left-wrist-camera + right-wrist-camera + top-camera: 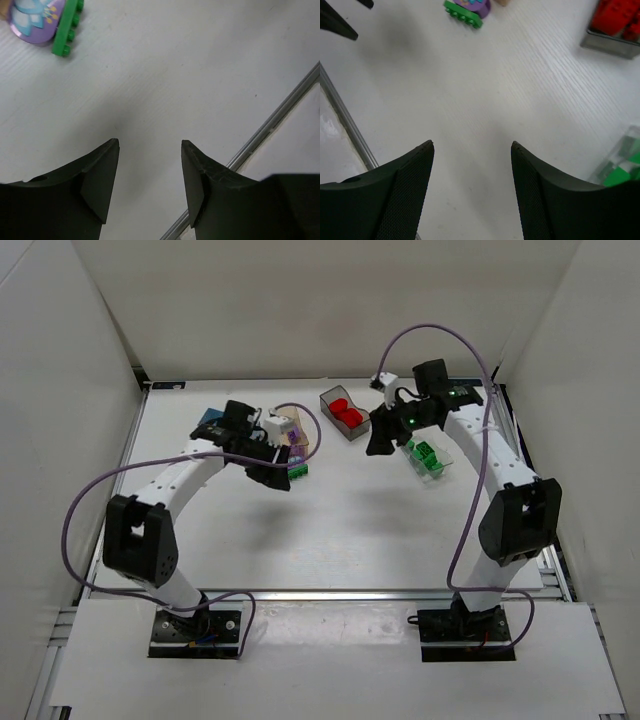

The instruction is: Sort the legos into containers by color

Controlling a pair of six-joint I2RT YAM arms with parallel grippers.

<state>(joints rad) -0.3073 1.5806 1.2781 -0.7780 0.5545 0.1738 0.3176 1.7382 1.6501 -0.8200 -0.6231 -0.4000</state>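
I see table [340, 530], both arms over its far half. Left gripper [150, 145] jaws parted, empty; right gripper [472, 145] same. Grey bin [325, 397] near far edge holds red bricks [346, 412]. Clear bin [447, 458] toward right edge holds green bricks [426, 456]. Loose green brick [67, 27] touches purple piece [37, 20].

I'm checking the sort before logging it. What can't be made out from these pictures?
- light blue bin: contents hidden by left arm, top view.
- tan bin: contents mostly under that arm, top view.
- purple lego: cut by top edge, left wrist view.
- green legos in clear bin: blurred, cut by right edge, right wrist view.
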